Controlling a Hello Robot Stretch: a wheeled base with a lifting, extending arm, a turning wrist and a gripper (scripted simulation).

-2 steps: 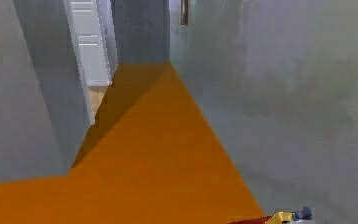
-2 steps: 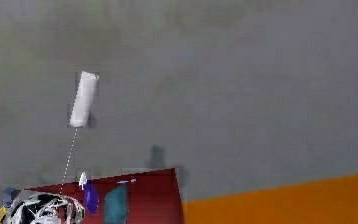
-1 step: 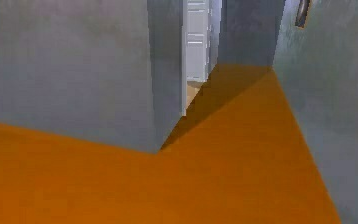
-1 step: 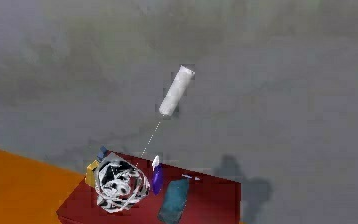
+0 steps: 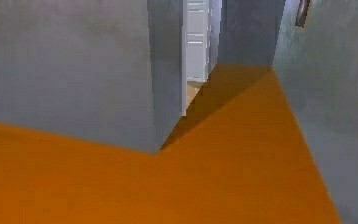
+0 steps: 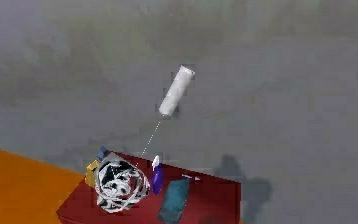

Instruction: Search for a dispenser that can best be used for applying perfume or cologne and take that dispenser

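Floor: an orange floor runs ahead between grey walls.
Door: a white door stands in a gap far down the forward view.
Picture: a framed picture hangs on the wall at the forward view's top right.
Bench: a red bench stands against a grey wall, low in the arm side view.
Little bottle: a blue little bottle with a white top stands upright on the bench, just beside the ball.
Ball: a black and white ball sits on the left part of the bench.
Flat thing: a dark teal flat thing lies just right of the little bottle.
White tube: a white tube is tilted high above the bench, with a thin stick going down from it.
Pincer: I cannot tell how it stands.
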